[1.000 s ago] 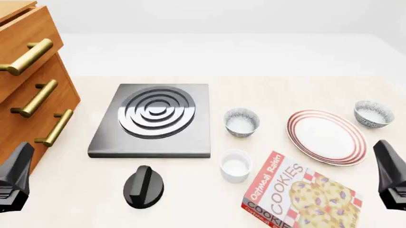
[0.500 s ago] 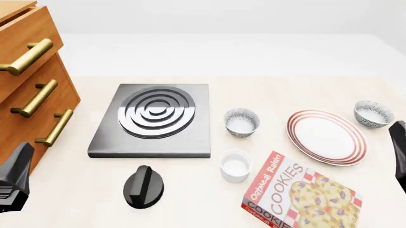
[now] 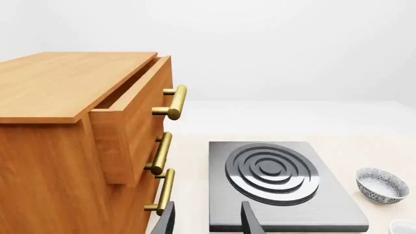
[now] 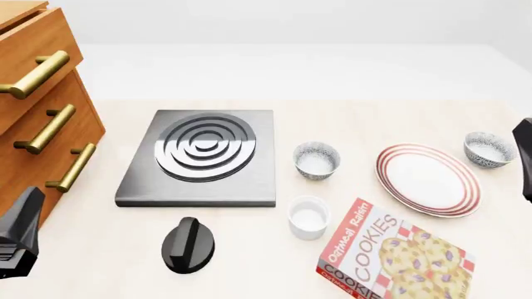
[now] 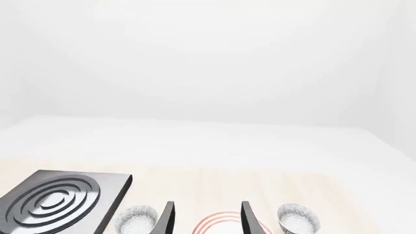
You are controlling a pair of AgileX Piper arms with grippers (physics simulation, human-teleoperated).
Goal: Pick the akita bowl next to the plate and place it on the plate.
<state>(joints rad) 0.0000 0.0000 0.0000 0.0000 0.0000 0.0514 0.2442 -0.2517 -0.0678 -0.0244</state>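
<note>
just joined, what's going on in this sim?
Nothing is held yet. The right gripper is open in the air, facing the plate; the right arm has been moving forward along the table's right edge toward the akita bowl beside the plate. The left gripper is open and idle near the drawers.

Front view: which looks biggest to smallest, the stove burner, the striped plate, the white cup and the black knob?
1. Stove burner
2. Striped plate
3. Black knob
4. White cup
</note>
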